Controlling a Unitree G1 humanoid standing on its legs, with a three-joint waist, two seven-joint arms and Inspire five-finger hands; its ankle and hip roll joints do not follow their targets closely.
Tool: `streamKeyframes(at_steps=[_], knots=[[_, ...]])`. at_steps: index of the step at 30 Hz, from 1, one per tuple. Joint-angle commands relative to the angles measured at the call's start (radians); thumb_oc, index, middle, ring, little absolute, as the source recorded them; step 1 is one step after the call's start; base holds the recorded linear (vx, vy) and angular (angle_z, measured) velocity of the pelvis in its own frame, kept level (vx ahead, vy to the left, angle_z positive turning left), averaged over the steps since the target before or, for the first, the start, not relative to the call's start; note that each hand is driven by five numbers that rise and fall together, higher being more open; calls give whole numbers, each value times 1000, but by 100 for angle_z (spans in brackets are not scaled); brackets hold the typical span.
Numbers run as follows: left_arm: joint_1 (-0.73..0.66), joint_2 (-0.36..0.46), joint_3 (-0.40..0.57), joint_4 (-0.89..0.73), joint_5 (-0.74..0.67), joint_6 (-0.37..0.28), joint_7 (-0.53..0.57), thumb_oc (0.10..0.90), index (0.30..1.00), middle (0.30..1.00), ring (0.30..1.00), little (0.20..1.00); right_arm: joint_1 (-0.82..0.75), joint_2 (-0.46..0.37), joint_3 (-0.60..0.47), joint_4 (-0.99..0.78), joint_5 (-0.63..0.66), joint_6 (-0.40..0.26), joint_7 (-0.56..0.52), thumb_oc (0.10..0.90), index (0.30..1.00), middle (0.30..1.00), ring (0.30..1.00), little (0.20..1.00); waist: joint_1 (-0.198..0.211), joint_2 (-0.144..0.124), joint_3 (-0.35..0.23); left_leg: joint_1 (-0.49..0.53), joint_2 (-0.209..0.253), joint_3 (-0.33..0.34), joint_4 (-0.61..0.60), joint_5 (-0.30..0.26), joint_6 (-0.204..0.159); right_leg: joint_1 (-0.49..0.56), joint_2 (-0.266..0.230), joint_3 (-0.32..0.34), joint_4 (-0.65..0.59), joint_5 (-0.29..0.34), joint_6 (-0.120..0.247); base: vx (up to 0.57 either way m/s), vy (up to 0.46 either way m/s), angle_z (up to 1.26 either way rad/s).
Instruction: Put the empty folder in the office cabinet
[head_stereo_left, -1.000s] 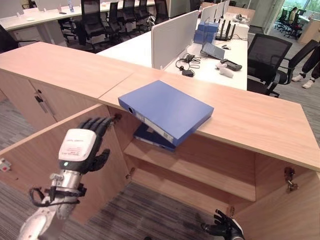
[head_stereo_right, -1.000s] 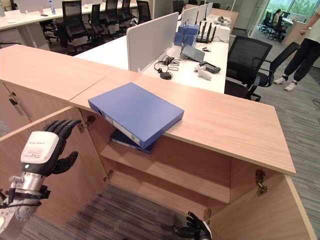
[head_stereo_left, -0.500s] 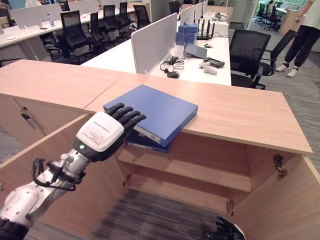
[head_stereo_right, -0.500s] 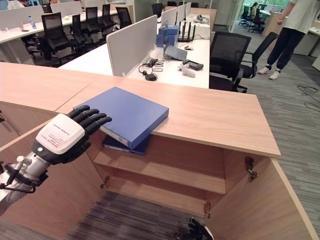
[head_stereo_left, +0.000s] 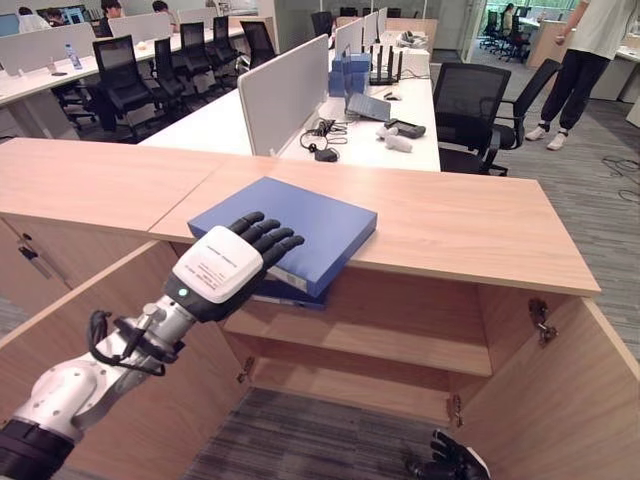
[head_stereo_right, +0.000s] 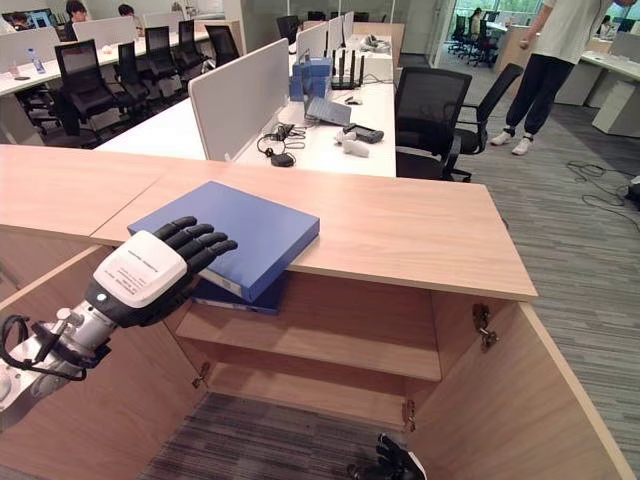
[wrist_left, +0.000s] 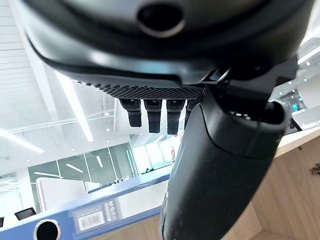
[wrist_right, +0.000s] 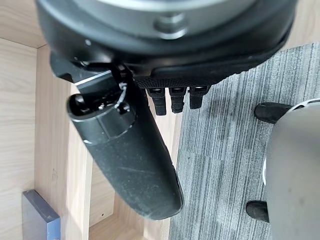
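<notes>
A blue folder lies flat on the wooden cabinet top, its near corner overhanging the front edge. My left hand hovers at the folder's front edge with straight fingers above the cover, open. The left wrist view shows the folder's spine just past the thumb. A second blue folder lies on the cabinet's upper shelf, right under the first one. My right hand hangs low near the floor in front of the cabinet, relaxed and holding nothing.
Both cabinet doors stand open: the left door below my left arm, the right door swung out at the right. Behind the counter are desks with a white partition and office chairs. A person stands at the far right.
My left hand has risen from in front of the left door and reached forward over the folder's front edge. The camera has shifted. The right hand stays low.
</notes>
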Motion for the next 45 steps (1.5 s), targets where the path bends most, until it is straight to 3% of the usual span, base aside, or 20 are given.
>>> streamKeyframes(at_steps=[1, 13, 39, 40, 42, 45], knots=[[-190, -2, 30, 34, -82, 48, 24, 800, 900, 900, 900, 900, -103, -32, 12, -11, -5, -67, -15, 800, 900, 900, 900, 900, -2, -3, -4, 30, 31, 9, -1, -92, -48, 14, -35, 50, 5, -69, 84, -13, 7, -8], [-269, -104, -36, 94, -118, 66, 9, 800, 900, 900, 900, 900, -99, -29, 4, -14, -8, -57, -19, 800, 900, 900, 900, 900, -25, -13, -6, 32, 32, 17, -1, -97, -46, 9, -32, 60, 5, -68, 82, 2, 6, -4], [-369, -173, -138, 225, -94, 108, 3, 800, 900, 900, 900, 900, -79, -36, -7, -19, -5, -47, -21, 800, 900, 900, 900, 900, -61, -21, -8, 49, 27, 48, -1, -115, -41, 7, -37, 81, 5, -71, 86, 1, 1, 0], [-370, -179, -137, 232, -99, 113, 1, 769, 853, 853, 853, 853, -80, -36, -11, -19, -3, -47, -23, 800, 900, 900, 900, 900, -63, -22, -8, 49, 27, 48, -1, -115, -41, 6, -37, 82, 6, -71, 85, 11, 15, -6], [-373, -190, -138, 241, -109, 114, -2, 400, 300, 300, 300, 300, -80, -38, -16, -19, 1, -46, -26, 800, 900, 900, 900, 900, -65, -24, -8, 47, 27, 47, -1, -115, -40, 4, -38, 84, 7, -70, 85, 0, 0, 0], [-375, -201, -136, 239, -124, 111, -8, 400, 300, 300, 300, 300, -79, -39, -20, -25, 2, -44, -26, 800, 900, 900, 900, 900, -66, -25, -8, 46, 24, 45, -1, -116, -40, 3, -40, 85, 7, -70, 85, 0, 0, 0]])
